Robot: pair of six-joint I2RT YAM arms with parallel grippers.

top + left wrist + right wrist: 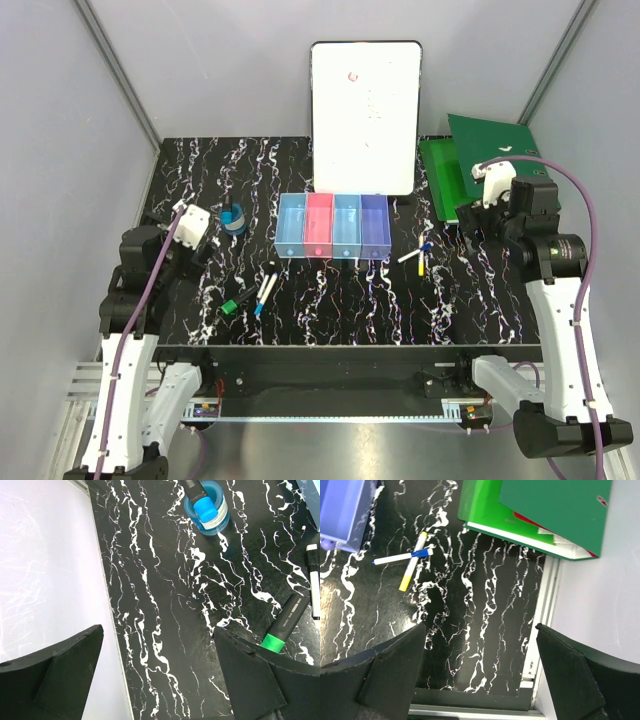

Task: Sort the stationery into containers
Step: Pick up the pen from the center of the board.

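Note:
Four joined bins (333, 225), light blue, pink, light blue and purple-blue, stand mid-table; all look empty. A blue tape roll (236, 216) lies to their left, with a blue-capped dark item in it in the left wrist view (210, 510). A green-black marker (238, 301) (284, 625) and two slim white pens (266, 288) lie at the front left. A blue-ended pen (402, 557) and a yellow-ended pen (413, 562) lie crossed right of the bins. My left gripper (187, 258) (160, 680) is open and empty, left of the marker. My right gripper (478, 218) (480, 675) is open and empty, near the table's right edge. No tan block shows.
A large white board (365, 115) leans upright behind the bins. A green binder (470, 165) (540, 510) lies at the back right, just beyond my right gripper. Grey walls close in both sides. The table's left edge (107, 630) runs under my left gripper.

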